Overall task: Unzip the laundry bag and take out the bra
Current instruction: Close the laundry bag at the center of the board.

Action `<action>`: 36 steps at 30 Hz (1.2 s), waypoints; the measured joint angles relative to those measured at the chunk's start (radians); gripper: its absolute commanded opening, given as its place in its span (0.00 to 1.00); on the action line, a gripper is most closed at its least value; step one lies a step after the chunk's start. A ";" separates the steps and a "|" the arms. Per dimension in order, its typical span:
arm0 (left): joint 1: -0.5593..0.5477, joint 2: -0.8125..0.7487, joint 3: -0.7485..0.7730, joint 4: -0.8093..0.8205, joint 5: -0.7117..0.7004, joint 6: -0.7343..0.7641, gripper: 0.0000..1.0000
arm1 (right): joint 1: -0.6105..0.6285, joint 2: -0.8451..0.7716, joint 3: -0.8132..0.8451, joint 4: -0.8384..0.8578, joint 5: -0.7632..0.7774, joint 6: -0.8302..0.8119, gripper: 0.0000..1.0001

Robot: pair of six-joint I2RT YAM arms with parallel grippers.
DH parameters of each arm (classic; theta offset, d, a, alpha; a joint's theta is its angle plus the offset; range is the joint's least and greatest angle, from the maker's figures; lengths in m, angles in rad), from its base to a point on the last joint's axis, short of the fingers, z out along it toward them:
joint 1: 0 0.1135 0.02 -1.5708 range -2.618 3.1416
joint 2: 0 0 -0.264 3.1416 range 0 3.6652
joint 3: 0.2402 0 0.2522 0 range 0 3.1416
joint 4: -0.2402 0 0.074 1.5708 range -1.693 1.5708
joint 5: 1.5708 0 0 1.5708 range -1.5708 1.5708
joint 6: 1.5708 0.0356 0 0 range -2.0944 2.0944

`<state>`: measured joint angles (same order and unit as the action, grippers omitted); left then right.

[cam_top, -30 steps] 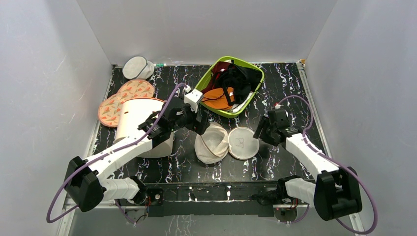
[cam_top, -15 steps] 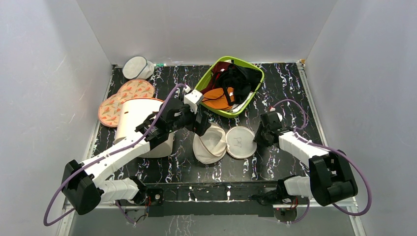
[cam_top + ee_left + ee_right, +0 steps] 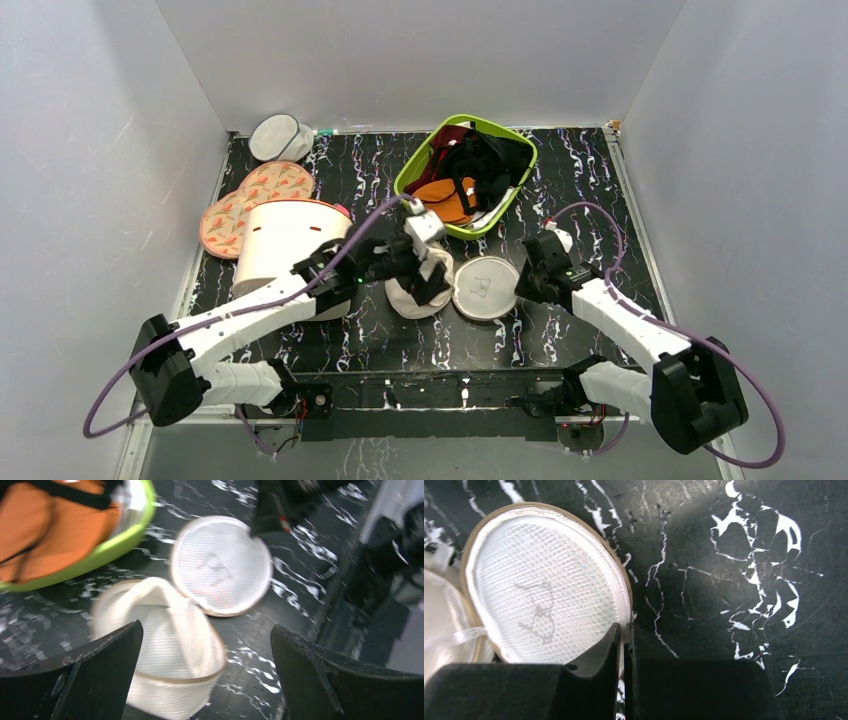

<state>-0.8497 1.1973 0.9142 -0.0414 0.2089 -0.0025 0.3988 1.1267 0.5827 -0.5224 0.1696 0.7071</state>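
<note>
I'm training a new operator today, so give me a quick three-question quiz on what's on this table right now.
1. True or false: the laundry bag is zipped shut.
2. Where is the bra? A) inside the laundry bag B) in the green basket C) held by a gripper
3. Which arm's fingers are pinched on the laundry bag's rim?

Key:
1. False. It lies open in two halves.
2. B.
3. The right gripper, on the flat half's rim. The left gripper is open over the domed half.
</note>
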 measured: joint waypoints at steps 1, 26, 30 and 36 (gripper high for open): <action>-0.051 0.016 0.000 -0.001 0.013 0.019 0.98 | 0.000 -0.021 0.006 -0.016 -0.019 -0.002 0.00; -0.563 0.616 0.112 0.394 -0.886 0.192 0.73 | 0.002 -0.216 0.142 -0.212 -0.177 0.007 0.00; -0.560 0.652 0.145 0.412 -0.906 0.184 0.60 | 0.002 -0.237 0.142 -0.212 -0.183 0.010 0.00; -0.559 0.681 0.182 0.406 -0.906 0.132 0.16 | 0.002 -0.249 0.142 -0.211 -0.199 0.018 0.00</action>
<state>-1.4090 1.8778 1.0958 0.3649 -0.6968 0.1291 0.4004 0.8772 0.7242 -0.7338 -0.0292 0.7254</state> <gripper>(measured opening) 0.443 0.020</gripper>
